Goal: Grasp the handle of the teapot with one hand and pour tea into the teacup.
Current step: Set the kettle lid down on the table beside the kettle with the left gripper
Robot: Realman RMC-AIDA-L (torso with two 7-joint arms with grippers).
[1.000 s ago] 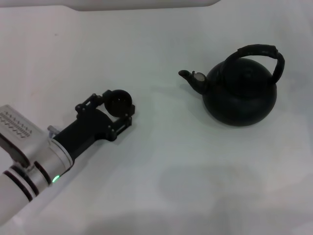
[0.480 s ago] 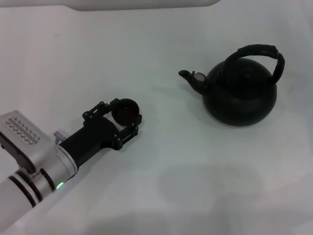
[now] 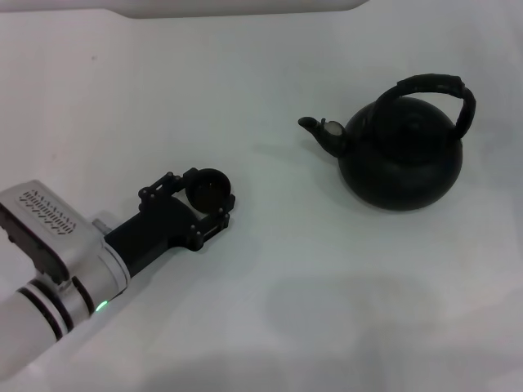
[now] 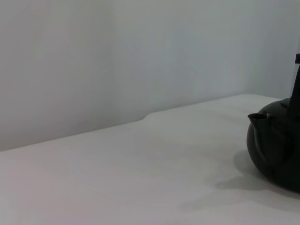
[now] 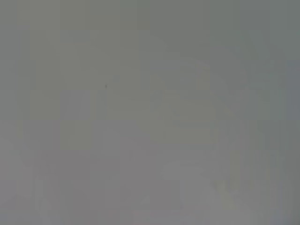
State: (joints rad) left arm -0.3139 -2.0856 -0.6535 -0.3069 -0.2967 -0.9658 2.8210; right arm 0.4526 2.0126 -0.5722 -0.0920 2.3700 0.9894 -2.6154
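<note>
Left gripper: black, on a white arm with black rings and a green light, entering from the lower left of the head view; its fingers sit on either side of the teacup and appear closed against it, though actual contact cannot be confirmed. Teacup: tiny, round, dark, handleless, left of centre in the head view, mouth facing up. Teapot: large, round, matte black, standing upright on the white table at the right of the head view, well apart from the cup; short spout with a pale spot points toward the frame's left. Handle: black ribbed arch over the pot, ungripped. The left wrist view shows the teapot's spout side at its right edge. Right gripper: not in view; its wrist view shows only a blank grey field.
</note>
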